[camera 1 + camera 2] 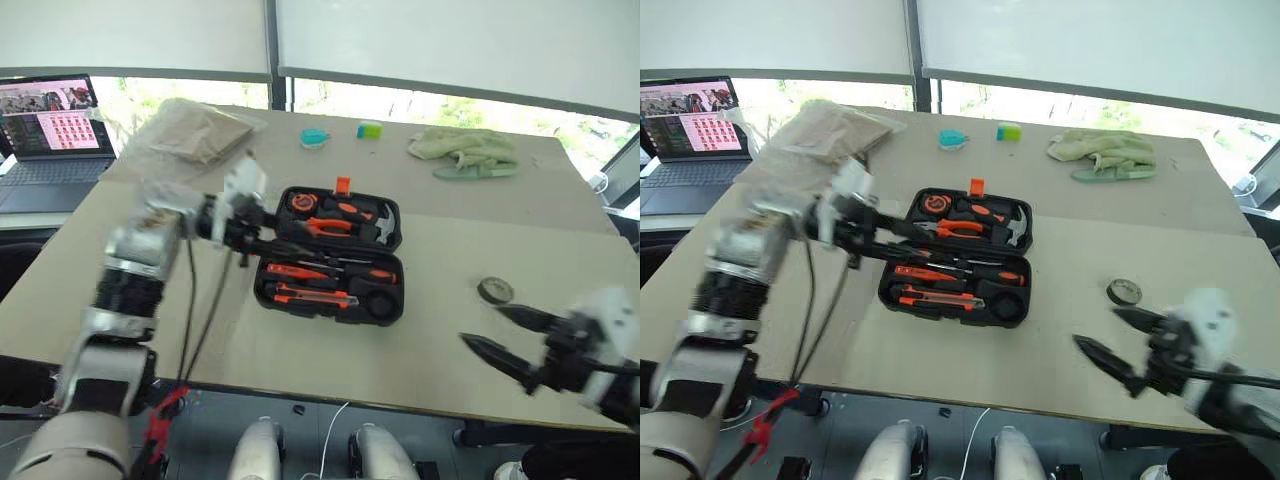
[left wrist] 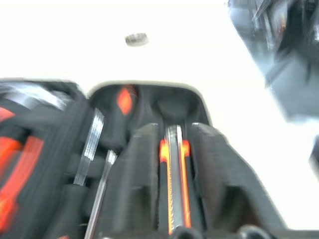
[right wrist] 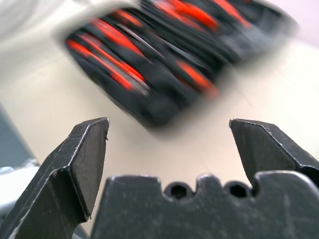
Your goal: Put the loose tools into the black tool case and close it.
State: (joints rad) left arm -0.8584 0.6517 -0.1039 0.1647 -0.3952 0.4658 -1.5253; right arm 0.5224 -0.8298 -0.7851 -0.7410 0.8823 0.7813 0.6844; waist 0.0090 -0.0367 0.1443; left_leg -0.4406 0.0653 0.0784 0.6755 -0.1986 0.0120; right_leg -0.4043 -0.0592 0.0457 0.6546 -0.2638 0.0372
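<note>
The black tool case [image 1: 396, 300] lies open in the middle of the table, its orange latch [image 1: 343, 185] on the far side. Orange-and-black screwdrivers [image 1: 330, 271] and the utility knife [image 1: 312, 297] lie in its near half. My left gripper [image 1: 264, 236] hovers over the case's left end. In the left wrist view its fingers [image 2: 144, 169] stand a little apart, with the knife [image 2: 174, 189] in the case showing between them. The small dark tape roll [image 1: 495, 291] lies loose on the table to the right. My right gripper [image 1: 483, 327] hangs open and empty just in front of it.
Pliers, a hammer and a tape measure fill the case's far half [image 1: 340, 215]. A clear bag of beige material [image 1: 195, 130] and a laptop [image 1: 55, 130] sit at the far left. A green cloth [image 1: 465, 150] and two small teal items [image 1: 315, 137] lie at the back.
</note>
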